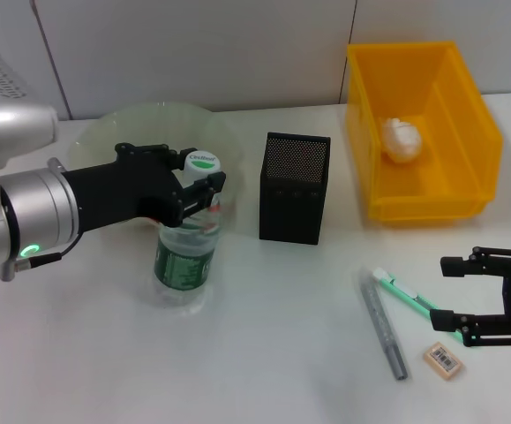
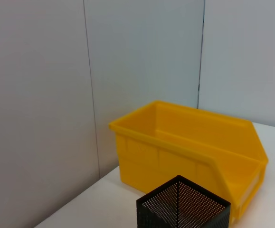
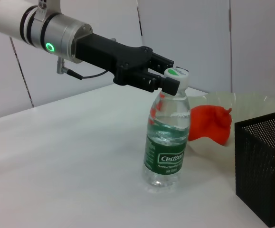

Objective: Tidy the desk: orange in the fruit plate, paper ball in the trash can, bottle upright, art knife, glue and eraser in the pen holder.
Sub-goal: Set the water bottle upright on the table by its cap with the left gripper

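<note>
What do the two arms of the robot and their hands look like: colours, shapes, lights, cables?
The left arm is a silver metal cylinder with a glowing green ring light and a thin black cable at its wrist, ending in a matte black housing. Its left hand has angular black fingers. The right hand is also matte black, with two slim jointed fingers; its arm lies outside all views.

Clear glossy plastic for the bottle [image 1: 185, 256], with a smooth green label and white cap. Bright, smooth yellow plastic for the trash can [image 1: 421, 132], upper right. Matt black metal mesh for the pen holder [image 1: 295, 187]. Crumpled white paper ball [image 1: 402, 139]. Translucent pale green fruit plate [image 1: 149, 119]. Wrinkled orange [image 3: 210, 122] skin.
</note>
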`<state>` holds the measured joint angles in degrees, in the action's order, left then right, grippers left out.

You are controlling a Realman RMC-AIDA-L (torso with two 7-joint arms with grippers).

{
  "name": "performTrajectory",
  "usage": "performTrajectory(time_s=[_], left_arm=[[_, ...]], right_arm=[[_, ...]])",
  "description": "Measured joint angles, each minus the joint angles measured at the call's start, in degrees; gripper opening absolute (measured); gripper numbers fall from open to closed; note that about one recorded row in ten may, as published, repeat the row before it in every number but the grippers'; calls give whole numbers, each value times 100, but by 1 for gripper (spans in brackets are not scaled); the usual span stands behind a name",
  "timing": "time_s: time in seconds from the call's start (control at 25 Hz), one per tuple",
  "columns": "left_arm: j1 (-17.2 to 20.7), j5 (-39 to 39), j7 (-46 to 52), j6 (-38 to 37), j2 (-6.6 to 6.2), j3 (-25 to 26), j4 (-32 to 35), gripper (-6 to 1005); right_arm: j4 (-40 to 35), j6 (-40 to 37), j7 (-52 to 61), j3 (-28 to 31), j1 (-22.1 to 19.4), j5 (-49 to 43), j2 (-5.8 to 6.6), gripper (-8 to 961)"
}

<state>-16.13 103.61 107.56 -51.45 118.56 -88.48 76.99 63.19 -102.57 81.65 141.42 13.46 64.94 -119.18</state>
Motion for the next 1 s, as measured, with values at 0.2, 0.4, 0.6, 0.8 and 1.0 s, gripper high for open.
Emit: performTrajectory(time_s=[0.2,0.4,0.6,0.8,1.0], left_arm=[[30,-18,-20,6,0,35,-5,449],[40,-26,-23,8,0,35,-7,451],[51,-60,-49,6,-1,33,-7,453],[69,-73,-92,3,1,77,-9,455],[86,-142,-120,3,2,129,-10,457]], right_arm=[[0,13,0,0,8,0,0,766],[1,20,1,0,13,0,0,766],[0,19,43,0,16,0,0,765],[4,10,65,0,17,17,0,765],[9,11,68,0,40,18,0,765]])
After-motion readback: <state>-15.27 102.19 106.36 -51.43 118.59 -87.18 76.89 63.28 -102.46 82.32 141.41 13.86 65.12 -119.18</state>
